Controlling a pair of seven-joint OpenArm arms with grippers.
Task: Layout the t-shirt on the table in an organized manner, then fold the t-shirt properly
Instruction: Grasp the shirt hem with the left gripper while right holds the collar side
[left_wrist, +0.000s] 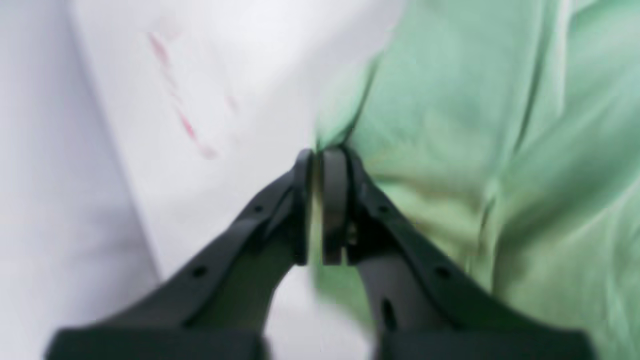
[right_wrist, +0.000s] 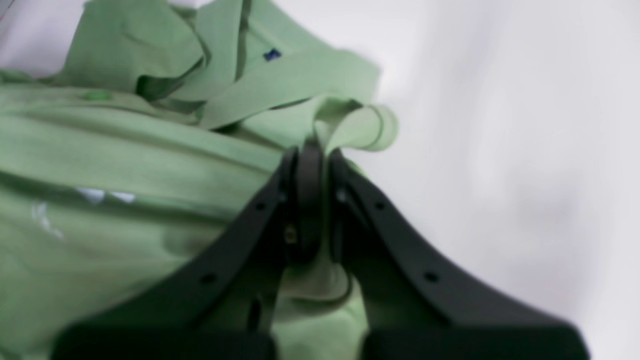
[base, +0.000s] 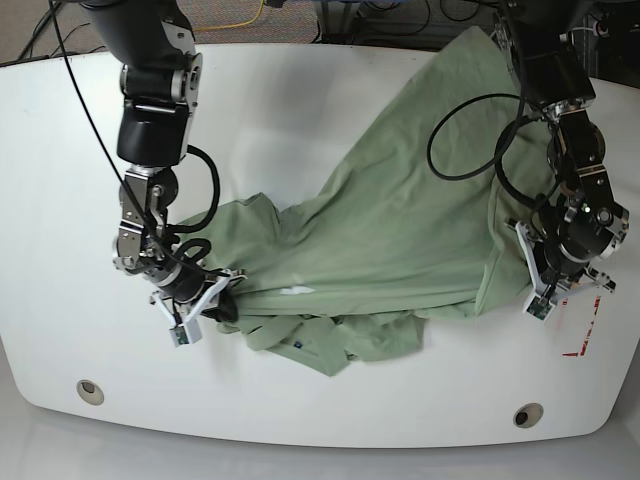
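Both end effectors, left (left_wrist: 316, 157) and right (right_wrist: 310, 150), pinch the t-shirt (base: 400, 240) stretched between them.

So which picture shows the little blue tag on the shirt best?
The right wrist view: the blue tag sits clearly on the t-shirt, near the right gripper. The base view shows only a tiny dark speck. The left wrist view shows no tag.

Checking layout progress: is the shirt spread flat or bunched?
Bunched. The shirt is stretched between both grippers, left and right, with its collar crumpled along the near edge.
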